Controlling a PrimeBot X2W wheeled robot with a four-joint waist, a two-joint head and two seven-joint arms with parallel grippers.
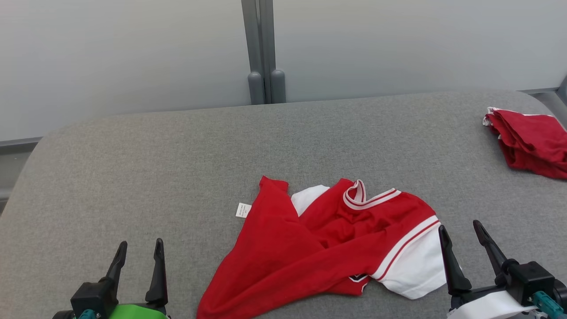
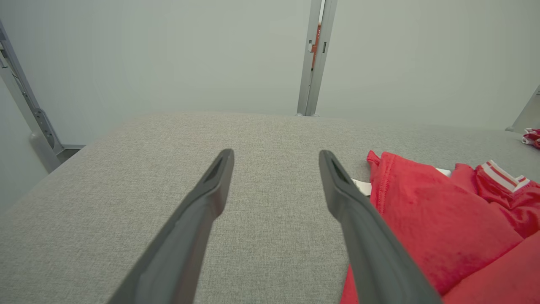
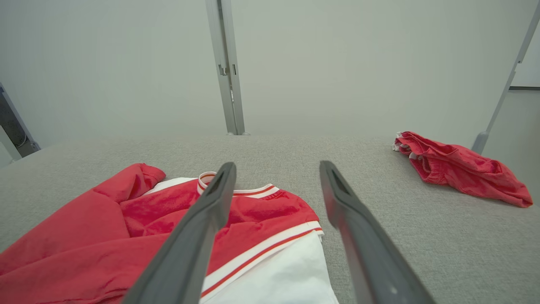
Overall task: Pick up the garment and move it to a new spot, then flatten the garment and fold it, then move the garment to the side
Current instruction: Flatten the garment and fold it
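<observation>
We saw the crumpled red-and-white cloth shirt (image 1: 310, 248) lying on the grey fabric table (image 1: 133, 168), near its front edge. Our left gripper (image 1: 141, 242) and right gripper (image 1: 459, 224) both stood wide open, holding nothing.

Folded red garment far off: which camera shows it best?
Right wrist view: the folded red garment lies whole. The head view crops it at the edge; the left wrist view catches a sliver.

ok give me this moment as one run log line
stage: pre-grasp | shirt: crumpled on table, not held | left hand: open, empty | right hand: open, empty | red pile: far right
</observation>
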